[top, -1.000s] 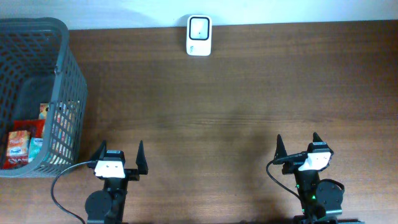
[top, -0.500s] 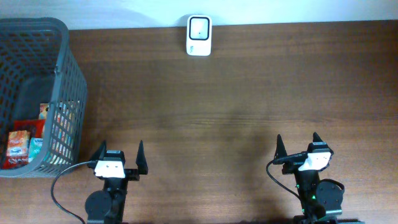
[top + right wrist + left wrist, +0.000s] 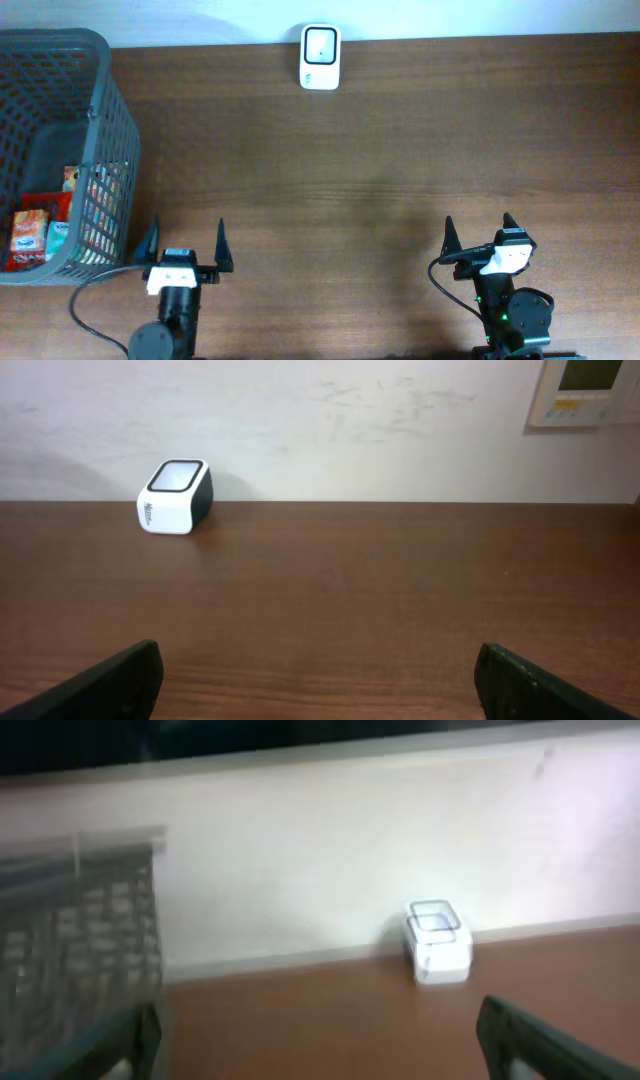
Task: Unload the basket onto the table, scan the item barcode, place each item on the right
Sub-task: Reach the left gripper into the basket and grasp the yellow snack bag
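The white barcode scanner point(image 3: 320, 57) stands at the table's far edge, against the wall; it also shows in the left wrist view as scanner point(image 3: 438, 955) and in the right wrist view as scanner point(image 3: 173, 496). Packaged items point(image 3: 30, 232), red and teal, lie in the grey mesh basket point(image 3: 118, 120) at the left. My left gripper point(image 3: 187, 235) is open and empty near the front edge, right of the basket. My right gripper point(image 3: 478, 225) is open and empty at the front right. Both sets of jaws stand wide over bare wood in the wrist views.
The basket's tall wall point(image 3: 70, 960) fills the left of the blurred left wrist view. A wall panel point(image 3: 590, 390) hangs at the upper right in the right wrist view. Brown wooden tabletop point(image 3: 380, 170) stretches between the grippers and the scanner.
My left gripper has shifted slightly left and forward, toward the basket; its wrist view is motion-blurred. The right arm has not moved.
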You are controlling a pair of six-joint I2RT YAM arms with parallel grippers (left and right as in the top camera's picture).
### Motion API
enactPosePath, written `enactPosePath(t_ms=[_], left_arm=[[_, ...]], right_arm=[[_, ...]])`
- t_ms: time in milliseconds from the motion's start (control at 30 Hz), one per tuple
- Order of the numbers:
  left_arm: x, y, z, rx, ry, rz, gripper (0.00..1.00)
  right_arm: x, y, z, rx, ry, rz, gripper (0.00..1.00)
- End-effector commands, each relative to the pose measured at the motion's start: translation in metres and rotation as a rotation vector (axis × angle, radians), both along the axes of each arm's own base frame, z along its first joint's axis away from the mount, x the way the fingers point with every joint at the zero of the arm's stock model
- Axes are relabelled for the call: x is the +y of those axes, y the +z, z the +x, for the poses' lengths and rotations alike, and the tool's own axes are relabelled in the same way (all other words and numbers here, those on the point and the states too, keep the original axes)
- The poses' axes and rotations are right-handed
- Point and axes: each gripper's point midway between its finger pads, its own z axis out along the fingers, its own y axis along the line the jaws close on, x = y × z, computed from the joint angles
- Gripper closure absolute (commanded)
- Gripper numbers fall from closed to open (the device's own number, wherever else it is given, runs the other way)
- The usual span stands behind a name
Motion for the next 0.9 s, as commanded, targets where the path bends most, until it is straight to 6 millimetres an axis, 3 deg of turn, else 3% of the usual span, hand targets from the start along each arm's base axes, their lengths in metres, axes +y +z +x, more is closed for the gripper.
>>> enactPosePath(t_ms=[0, 33, 133, 200, 267, 333, 400, 500, 600, 700, 800, 867], left_arm=[[-0.037, 0.062, -0.029, -0.285, -0.213, 0.072, 0.01], [-0.045, 0.083, -0.045, -0.391, -0.26, 0.098, 0.01], [-0.049, 0.108, -0.066, -0.528, -0.278, 0.12, 0.01], [-0.049, 0.097, -0.057, -0.468, -0.282, 0.114, 0.01], [-0.05, 0.066, -0.037, -0.312, -0.291, 0.101, 0.01], [-0.051, 0.052, -0.03, -0.248, -0.294, 0.096, 0.01], [-0.056, 0.074, -0.044, -0.356, -0.323, 0.118, 0.01], [-0.052, 0.126, -0.082, -0.614, -0.298, 0.141, 0.01], [-0.035, 0.157, -0.09, -0.658, -0.202, 0.098, 0.01], [-0.029, 0.179, -0.072, -0.544, -0.134, 0.142, 0.01], [-0.025, 0.191, -0.031, -0.287, -0.118, 0.137, 0.01], [-0.038, 0.19, 0.005, -0.065, -0.192, 0.148, 0.01]], right_arm=[[-0.001, -0.004, 0.0, 0.005, -0.005, -0.003, 0.02], [-0.001, -0.004, 0.0, 0.005, -0.005, -0.003, 0.01], [-0.001, -0.004, 0.0, 0.005, -0.005, -0.003, 0.02], [-0.001, -0.004, 0.0, 0.005, -0.005, -0.003, 0.01], [-0.001, -0.004, 0.0, 0.005, -0.005, -0.003, 0.01], [-0.001, -0.004, 0.0, 0.005, -0.005, -0.003, 0.01], [-0.001, -0.004, 0.0, 0.005, -0.005, -0.003, 0.02], [-0.001, -0.004, 0.0, 0.005, -0.005, -0.003, 0.02], [-0.001, -0.004, 0.0, 0.005, -0.005, -0.003, 0.01], [-0.001, -0.004, 0.0, 0.005, -0.005, -0.003, 0.01], [-0.001, -0.004, 0.0, 0.005, -0.005, -0.003, 0.01], [-0.001, -0.004, 0.0, 0.005, -0.005, -0.003, 0.01]])
